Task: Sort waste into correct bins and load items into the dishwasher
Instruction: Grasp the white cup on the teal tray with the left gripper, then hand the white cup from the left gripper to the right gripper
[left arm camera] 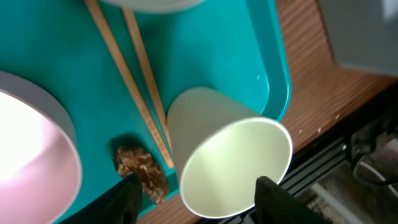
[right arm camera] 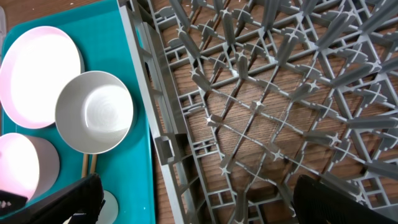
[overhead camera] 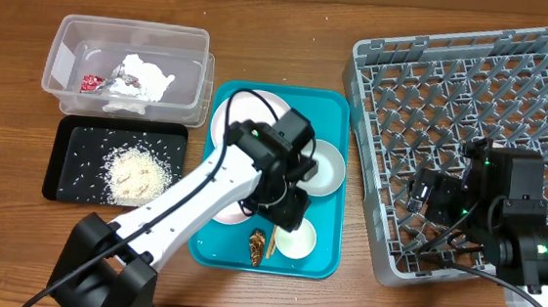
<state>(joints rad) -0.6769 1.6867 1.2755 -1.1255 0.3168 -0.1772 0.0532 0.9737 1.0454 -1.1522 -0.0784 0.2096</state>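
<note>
Two left fingers (left arm camera: 272, 198) stand spread either side of the cup (left arm camera: 231, 163) on the teal tray (left arm camera: 261, 56), gripping nothing. Closing may catch the food scrap (left arm camera: 143, 171) or chopsticks (left arm camera: 134, 81) just beside it. Right fingers (right arm camera: 62, 202) hang spread, empty, over the rack (right arm camera: 163, 149).

Overhead straight down, wrist views close, seemingly oblique, sharing teal tray (overhead camera: 321, 113)
</note>
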